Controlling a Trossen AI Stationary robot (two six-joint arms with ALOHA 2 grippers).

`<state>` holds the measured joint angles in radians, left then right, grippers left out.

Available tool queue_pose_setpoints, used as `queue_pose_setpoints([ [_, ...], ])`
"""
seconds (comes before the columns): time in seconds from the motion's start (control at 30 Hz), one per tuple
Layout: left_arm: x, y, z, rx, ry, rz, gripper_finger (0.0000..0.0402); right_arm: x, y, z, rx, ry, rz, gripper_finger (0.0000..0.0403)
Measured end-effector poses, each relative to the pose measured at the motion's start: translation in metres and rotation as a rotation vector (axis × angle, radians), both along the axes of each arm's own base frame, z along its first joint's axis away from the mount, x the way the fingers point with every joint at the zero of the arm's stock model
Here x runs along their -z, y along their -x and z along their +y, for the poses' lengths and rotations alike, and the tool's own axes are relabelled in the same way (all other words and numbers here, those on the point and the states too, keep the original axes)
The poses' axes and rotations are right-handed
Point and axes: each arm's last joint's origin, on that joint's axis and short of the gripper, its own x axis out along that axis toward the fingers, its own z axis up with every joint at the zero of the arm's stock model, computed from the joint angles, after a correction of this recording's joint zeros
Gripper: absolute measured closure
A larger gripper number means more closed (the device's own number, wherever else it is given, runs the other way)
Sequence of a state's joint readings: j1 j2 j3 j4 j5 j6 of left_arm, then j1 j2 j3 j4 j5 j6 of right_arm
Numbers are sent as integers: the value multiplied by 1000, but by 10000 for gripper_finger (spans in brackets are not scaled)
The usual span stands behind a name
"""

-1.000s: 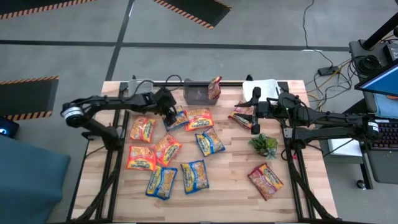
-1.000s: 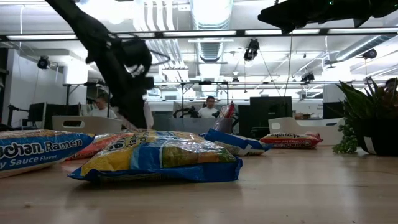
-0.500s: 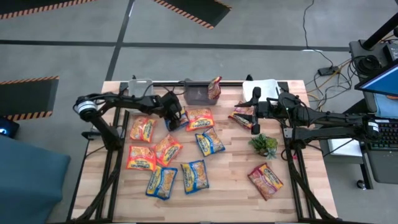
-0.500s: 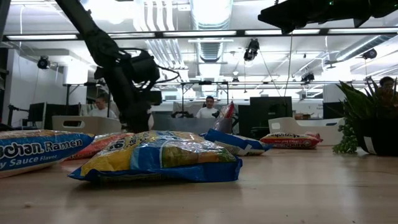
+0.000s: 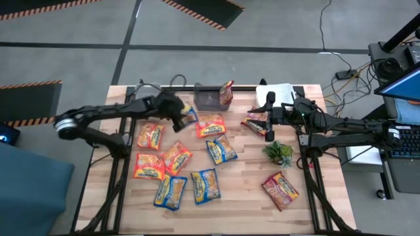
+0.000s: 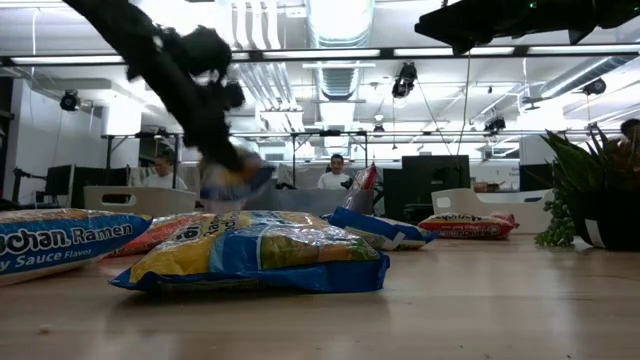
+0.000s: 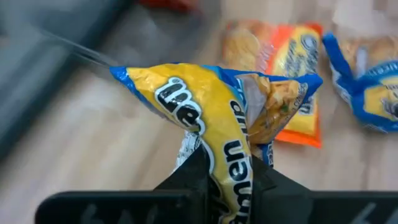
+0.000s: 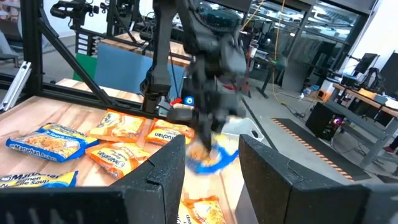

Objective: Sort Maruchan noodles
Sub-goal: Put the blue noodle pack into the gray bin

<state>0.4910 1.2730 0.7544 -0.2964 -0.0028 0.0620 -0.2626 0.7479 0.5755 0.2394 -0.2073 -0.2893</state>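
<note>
My left gripper (image 5: 178, 117) is shut on a blue-and-yellow noodle packet (image 7: 211, 118), raised above the table's far left part (image 6: 232, 182). Other Maruchan noodles lie flat on the table: orange packets (image 5: 149, 136) (image 5: 210, 124), blue-and-yellow ones (image 5: 221, 149) (image 5: 205, 185) and a dark red one (image 5: 281, 190). One packet (image 5: 226, 93) stands in a grey bin (image 5: 207, 98). My right gripper (image 8: 211, 168) hovers open, high above another dark red packet (image 5: 254, 120) at the far right. My left gripper pinches the blue-and-yellow packet between its two fingers (image 7: 193, 177), which come from above on a slant. The wrapper (image 7: 233, 158) is crumpled and bent where they close on it. The packet hangs below the fingers, clear of the table and of the other packets.
A small green plant (image 5: 278, 152) stands right of the middle. A white bin (image 5: 277, 90) sits at the far edge beside the grey one. Bare wood lies along the near edge (image 5: 243, 210). People sit in the room beyond the table (image 6: 336, 172).
My left gripper has come down on the blue-and-yellow packet beside the orange ones, taken hold of it and risen, drawing slightly toward the table's left. The packet has gone from lying flat to hanging crumpled, clear of the table.
</note>
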Motion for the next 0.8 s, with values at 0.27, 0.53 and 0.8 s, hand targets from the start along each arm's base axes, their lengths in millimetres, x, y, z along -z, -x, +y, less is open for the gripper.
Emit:
queue_pose_setpoints([
  [0.27,-43,61,3,-661,-648,384,395,0,0,0,0,0,0,264],
  [0.53,-26,83,35,-764,-457,441,390,0,0,0,0,-1,0,264],
  [0.8,-5,82,52,-785,-408,556,284,0,0,0,0,-2,3,264],
])
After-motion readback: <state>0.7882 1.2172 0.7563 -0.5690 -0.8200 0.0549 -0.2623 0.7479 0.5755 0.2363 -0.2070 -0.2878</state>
